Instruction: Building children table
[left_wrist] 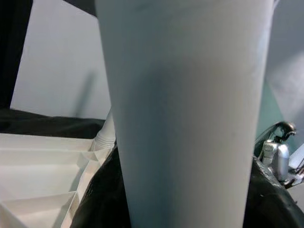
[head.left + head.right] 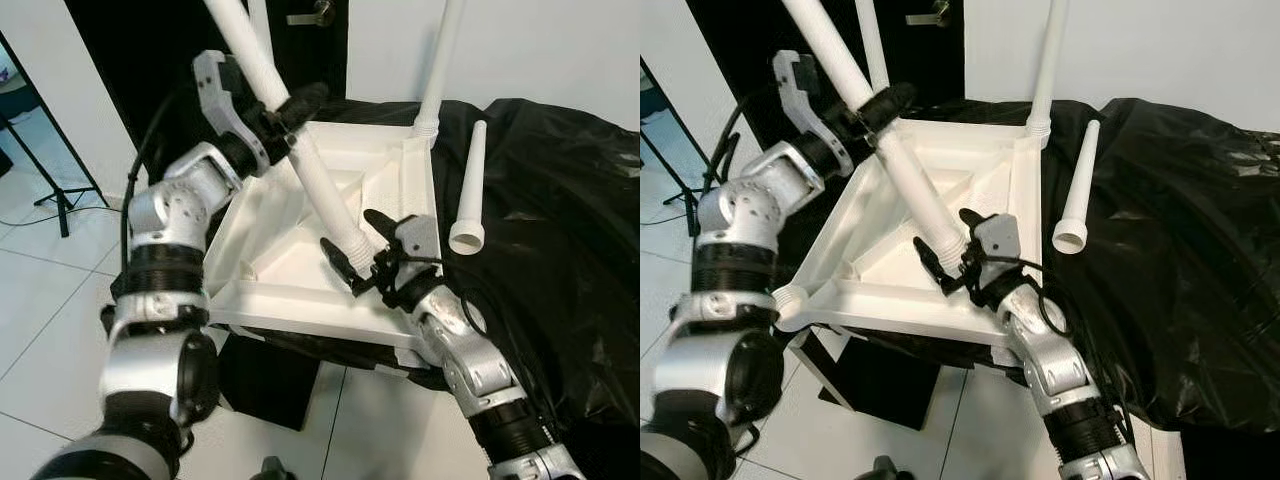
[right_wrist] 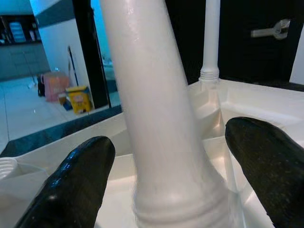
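A white children's table top [image 2: 270, 235] lies upside down on a surface covered in black sheet [image 2: 560, 250]. My left gripper [image 2: 292, 108] is shut on a long white leg [image 2: 320, 180], holding it tilted over the top. The leg's ribbed lower end [image 3: 175, 199] rests near the top's near right corner, between the fingers [image 3: 76, 185] of my open right gripper [image 2: 347, 232], with gaps on both sides. Another leg [image 2: 440, 60] stands upright in the far right corner, and one [image 2: 872, 45] stands at the far left. A loose leg [image 2: 472, 190] lies on the sheet to the right.
A black door with a metal handle [image 2: 315, 15] stands behind the table. White tiled floor [image 2: 50, 300] spreads to the left, with a black tripod stand [image 2: 50, 190] on it. The covered surface's near edge overhangs a dark box [image 2: 270, 385].
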You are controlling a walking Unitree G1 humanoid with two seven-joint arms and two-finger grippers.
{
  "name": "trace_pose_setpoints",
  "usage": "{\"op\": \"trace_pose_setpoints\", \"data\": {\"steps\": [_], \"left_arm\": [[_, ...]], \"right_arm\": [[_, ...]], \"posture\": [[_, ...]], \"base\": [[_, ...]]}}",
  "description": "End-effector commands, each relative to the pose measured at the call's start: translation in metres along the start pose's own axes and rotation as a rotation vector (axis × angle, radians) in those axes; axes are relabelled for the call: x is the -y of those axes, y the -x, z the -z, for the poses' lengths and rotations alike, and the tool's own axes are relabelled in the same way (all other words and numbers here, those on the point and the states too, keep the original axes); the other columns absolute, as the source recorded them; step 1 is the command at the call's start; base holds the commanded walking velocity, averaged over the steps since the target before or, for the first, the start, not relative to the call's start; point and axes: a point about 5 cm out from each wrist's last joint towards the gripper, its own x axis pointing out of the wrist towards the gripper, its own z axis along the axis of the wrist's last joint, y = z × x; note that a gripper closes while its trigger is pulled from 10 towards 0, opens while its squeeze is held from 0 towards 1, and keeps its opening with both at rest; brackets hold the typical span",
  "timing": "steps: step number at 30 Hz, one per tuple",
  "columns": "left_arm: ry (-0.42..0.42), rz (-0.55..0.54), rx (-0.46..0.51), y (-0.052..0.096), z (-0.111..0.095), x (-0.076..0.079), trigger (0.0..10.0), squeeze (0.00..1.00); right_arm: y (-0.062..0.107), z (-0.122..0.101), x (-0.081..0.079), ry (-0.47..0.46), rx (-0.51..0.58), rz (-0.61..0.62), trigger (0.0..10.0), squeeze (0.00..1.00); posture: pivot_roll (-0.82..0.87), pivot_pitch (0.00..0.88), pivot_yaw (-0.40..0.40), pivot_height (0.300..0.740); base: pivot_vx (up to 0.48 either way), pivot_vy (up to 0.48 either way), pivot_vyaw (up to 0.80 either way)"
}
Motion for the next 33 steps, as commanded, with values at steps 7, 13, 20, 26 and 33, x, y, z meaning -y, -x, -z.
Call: {"op": "trace_pose_setpoints", "data": {"steps": [7,13,20,26,33], "left_arm": [[-0.259,-0.038,0.05,-0.002,0.009,0.021,10.0,0.0],[-0.361,-0.009,0.04,-0.004,0.021,0.043,10.0,0.0],[-0.415,0.037,0.066,-0.008,0.028,0.072,10.0,0.0],[-0.42,0.046,0.079,-0.01,0.027,0.076,10.0,0.0],[-0.427,0.062,0.1,-0.016,0.027,0.087,10.0,0.0]], "right_arm": [[-0.013,-0.002,0.0,0.079,-0.041,-0.026,10.0,0.0],[-0.022,0.001,0.004,0.099,-0.106,0.002,10.0,0.0],[-0.037,0.001,0.01,0.174,-0.153,-0.01,10.0,0.0],[-0.041,-0.001,0.011,0.189,-0.148,-0.016,10.0,0.0],[-0.044,-0.003,0.005,0.212,-0.14,-0.059,5.0,0.0]], "posture": [[0.02,0.0,-0.014,0.74],[0.02,0.0,-0.021,0.74],[0.04,0.0,-0.023,0.74],[0.04,0.0,-0.024,0.74],[0.04,0.0,-0.026,0.74]], "base": [[0.0,0.0,0.0],[0.0,0.0,0.0],[0.0,0.0,0.0],[0.0,0.0,0.0],[0.0,0.0,0.0]]}}
